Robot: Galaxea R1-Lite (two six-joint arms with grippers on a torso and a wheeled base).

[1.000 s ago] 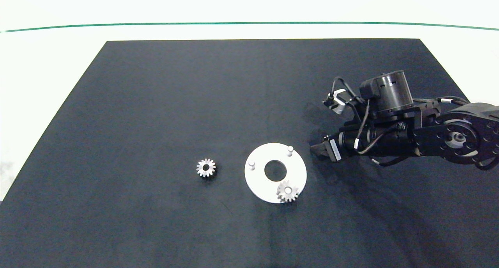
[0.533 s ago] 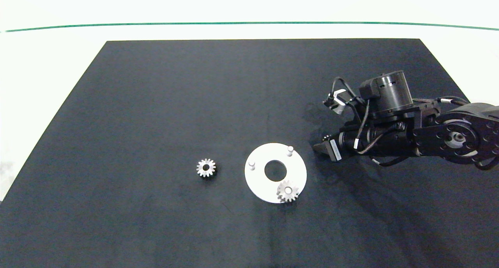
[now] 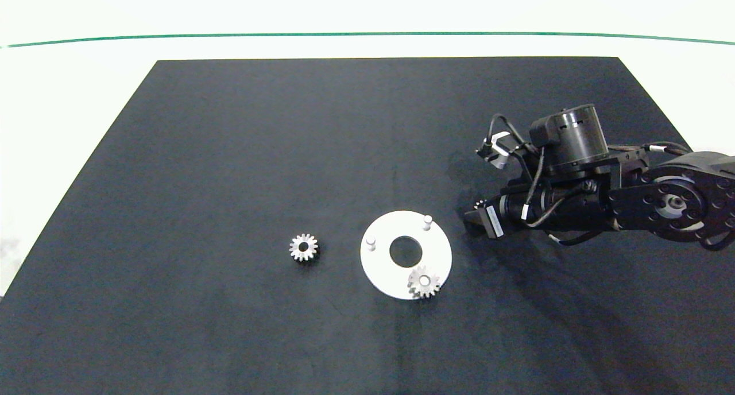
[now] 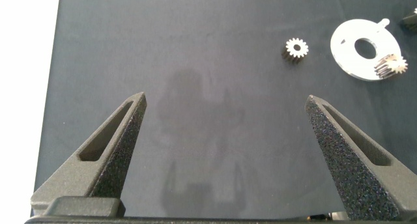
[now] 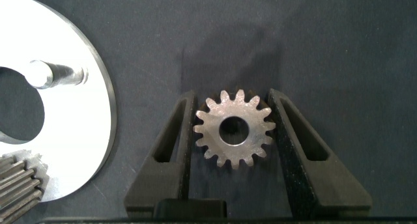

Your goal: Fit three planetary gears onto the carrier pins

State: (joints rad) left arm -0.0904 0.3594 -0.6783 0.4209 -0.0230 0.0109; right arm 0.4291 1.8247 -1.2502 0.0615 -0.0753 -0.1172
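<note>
A dark mat (image 3: 229,154) covers the counter. Near its centre lies a flat white carrier disc (image 3: 382,268) with three upright pins. One planetary gear (image 3: 424,283) already sits on the pin at the disc's five o'clock. The pins at nine o'clock (image 3: 371,243) and one o'clock (image 3: 427,221) stand bare. A second gear (image 3: 303,247) lies loose on the mat, out past the disc's nine o'clock.

The right claw (image 5: 234,129), just off the disc's three o'clock edge, is low over the mat with its two fingers narrowed on either flank of a third gear (image 5: 234,129), touching or nearly touching its teeth. Whether the gear is lifted or lying on the mat is unclear. Gripping across the teeth leaves the bore free for a pin.

The left claw (image 4: 225,152) hangs wide open and empty, well away from the parts.
</note>
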